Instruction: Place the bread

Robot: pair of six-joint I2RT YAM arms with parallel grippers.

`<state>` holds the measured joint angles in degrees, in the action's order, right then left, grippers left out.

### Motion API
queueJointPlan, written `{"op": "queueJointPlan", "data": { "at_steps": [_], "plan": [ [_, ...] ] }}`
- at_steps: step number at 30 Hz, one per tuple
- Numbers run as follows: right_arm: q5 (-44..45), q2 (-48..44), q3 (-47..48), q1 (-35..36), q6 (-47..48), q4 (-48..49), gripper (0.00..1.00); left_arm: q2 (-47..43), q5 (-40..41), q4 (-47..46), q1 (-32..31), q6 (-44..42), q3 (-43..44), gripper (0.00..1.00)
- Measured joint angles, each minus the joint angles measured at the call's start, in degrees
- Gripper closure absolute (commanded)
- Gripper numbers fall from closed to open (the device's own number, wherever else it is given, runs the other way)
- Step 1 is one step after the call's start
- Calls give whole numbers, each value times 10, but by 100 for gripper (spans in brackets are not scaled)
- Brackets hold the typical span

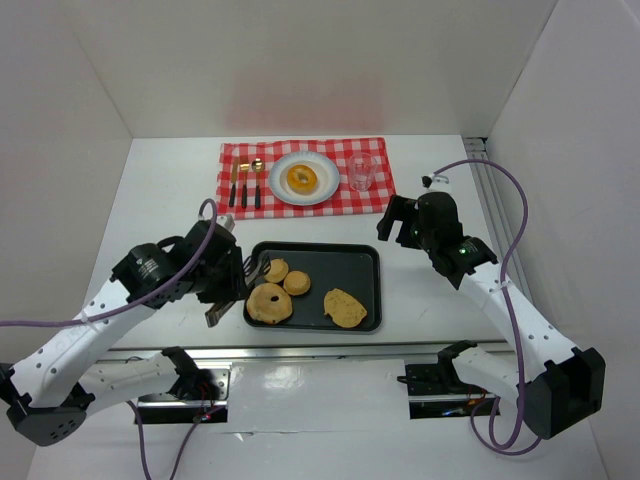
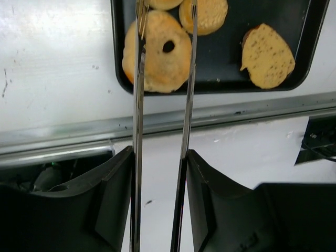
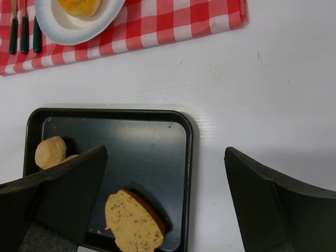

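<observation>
A black tray (image 1: 375, 290) holds a ring-shaped bread (image 1: 270, 303), two small rolls (image 1: 275, 270) and a seeded slice (image 1: 345, 308). My left gripper (image 1: 222, 297) is shut on metal tongs (image 1: 250, 270). In the left wrist view the tongs (image 2: 137, 105) run out from between my left gripper's (image 2: 160, 155) fingers, their two arms apart over the ring-shaped bread (image 2: 157, 58). Whether they touch it I cannot tell. Further back, a white plate (image 1: 325, 165) carries a ring bread (image 1: 301, 179). My right gripper (image 1: 400, 222) hangs open right of the tray, nothing between its fingers (image 3: 73, 184).
A red checked placemat (image 1: 370, 200) lies at the back under the plate, with cutlery (image 1: 245, 182) on its left and a clear glass (image 1: 361, 172) on its right. White walls close in the table on three sides. A metal rail (image 2: 236, 107) runs along the near edge.
</observation>
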<state>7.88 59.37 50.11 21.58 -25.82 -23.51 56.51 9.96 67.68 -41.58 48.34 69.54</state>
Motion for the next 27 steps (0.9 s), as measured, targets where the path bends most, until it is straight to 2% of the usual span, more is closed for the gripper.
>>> {"op": "queueJointPlan", "data": {
  "at_steps": [7, 13, 27],
  "plan": [
    [0, 0, 0, 0, 0, -1, 0, -28, -9, 66, -10, 34, -3, 44],
    [-8, 0, 0, 0, 0, -1, 0, -56, -21, 86, -10, 52, -33, 42],
    [-13, 0, 0, 0, 0, -1, 0, -59, -71, 67, -10, 63, -116, 38]
  ]
}}
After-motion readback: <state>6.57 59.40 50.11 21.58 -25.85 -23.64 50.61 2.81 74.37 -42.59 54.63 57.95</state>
